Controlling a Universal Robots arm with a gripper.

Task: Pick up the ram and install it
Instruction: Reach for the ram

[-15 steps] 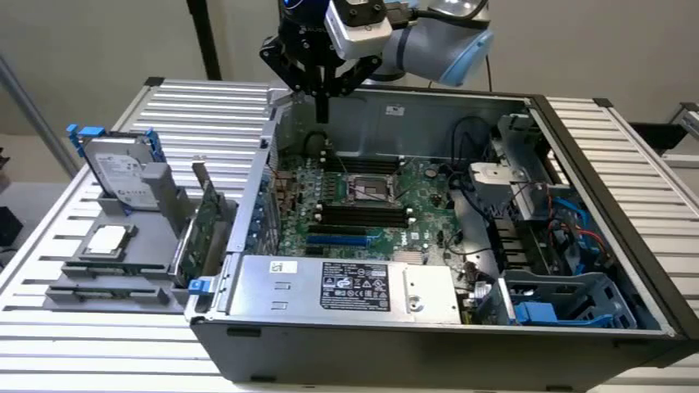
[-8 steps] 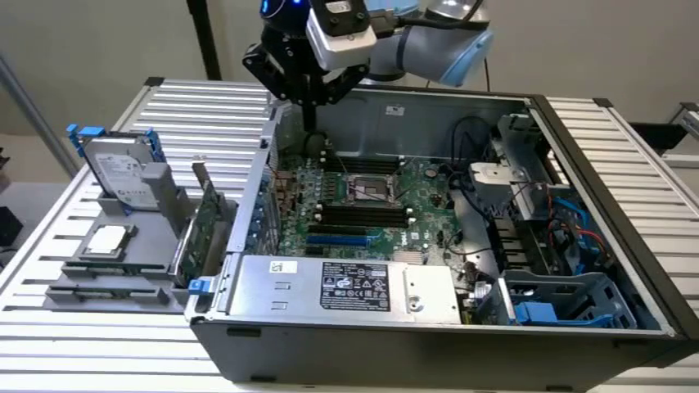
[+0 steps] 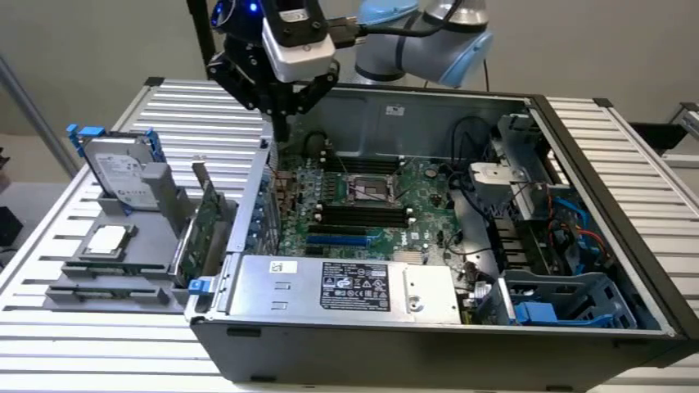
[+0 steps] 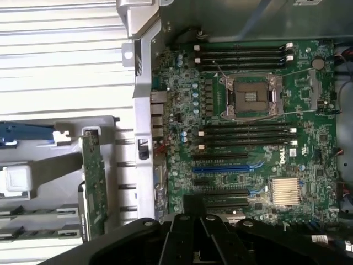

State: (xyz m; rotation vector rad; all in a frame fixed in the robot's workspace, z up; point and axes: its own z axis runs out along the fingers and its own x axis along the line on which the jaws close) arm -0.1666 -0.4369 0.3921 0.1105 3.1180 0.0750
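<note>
Slatted white table (image 3: 617, 143) under open computer case (image 3: 437, 337), pincer (image 3: 281, 115) above its wall, state unclear, expansion card (image 3: 202, 225) alongside.

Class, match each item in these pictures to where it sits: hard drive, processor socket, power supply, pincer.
Items:
1. hard drive
2. processor socket
3. power supply
4. pincer

Places:
A. middle of the motherboard
B. hovering over the far corner of the case
C. on the grey rack outside the case
D. inside the case, along its near wall

Pairs: 1-C, 2-A, 3-D, 4-B
</note>
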